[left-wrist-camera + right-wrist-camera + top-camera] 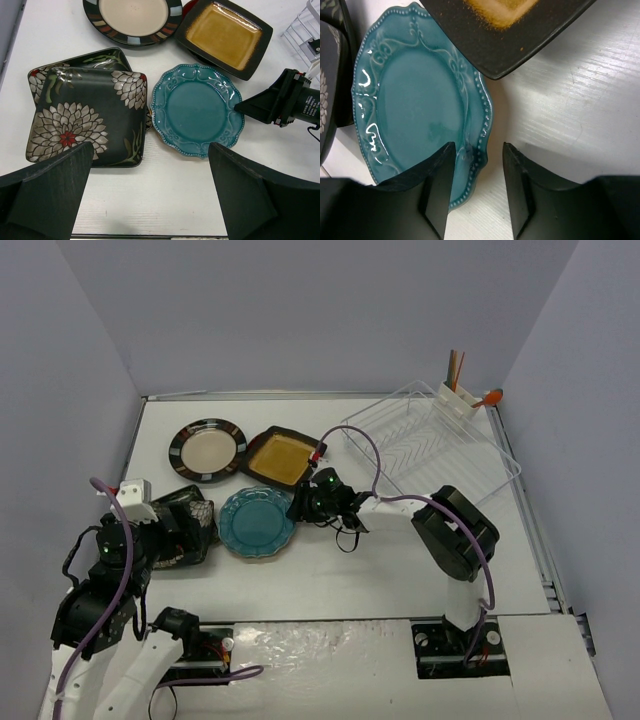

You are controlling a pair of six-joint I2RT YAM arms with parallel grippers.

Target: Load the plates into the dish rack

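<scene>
The teal scalloped plate [257, 522] [415, 95] lies flat on the white table. My right gripper [300, 505] [478, 147] straddles its right rim. One finger [437, 185] is over the plate and the other is beside the rim on the table side, with a gap still showing. Two black floral square plates [190, 530] [85, 117] lie stacked at the left. My left gripper [151, 165] hovers wide open and empty near them. A striped-rim round plate [208, 449] and an amber-centred black square plate [281, 457] sit behind. The dish rack [440, 445] stands at the far right.
A white caddy [460, 400] with utensils sits at the rack's far corner. The amber plate's corner [495, 40] overhangs the teal plate's far edge. Grey walls enclose the table on three sides. The right arm's cable [375, 475] loops beside the rack.
</scene>
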